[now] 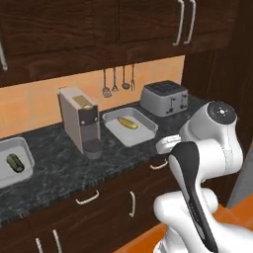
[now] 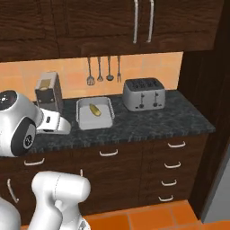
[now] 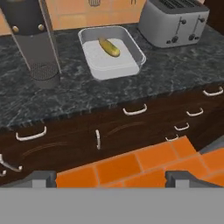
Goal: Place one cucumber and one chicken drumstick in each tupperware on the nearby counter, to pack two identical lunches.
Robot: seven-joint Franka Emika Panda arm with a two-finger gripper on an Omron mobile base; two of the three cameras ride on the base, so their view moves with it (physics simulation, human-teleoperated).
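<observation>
Dark green cucumber (image 1: 15, 162) lying in the tupperware (image 1: 25, 148) at the far left of the black counter (image 1: 64, 168). Well to its right, past a coffee machine (image 1: 79, 121), a second tupperware (image 1: 136, 134) holding one yellowish-olive oblong piece (image 1: 127, 123), set aslant near the tray's back; cannot tell whether vegetable or meat. Just right of that tray, a grey toaster (image 1: 164, 98). Above, on the orange wall, hanging utensils (image 1: 114, 81). Gripper (image 3: 112, 178) spread wide and empty, fingertips (image 3: 43, 177) far apart, well short of the counter, over orange floor tiles (image 3: 131, 166) in front of the dark drawers (image 3: 131, 127).
</observation>
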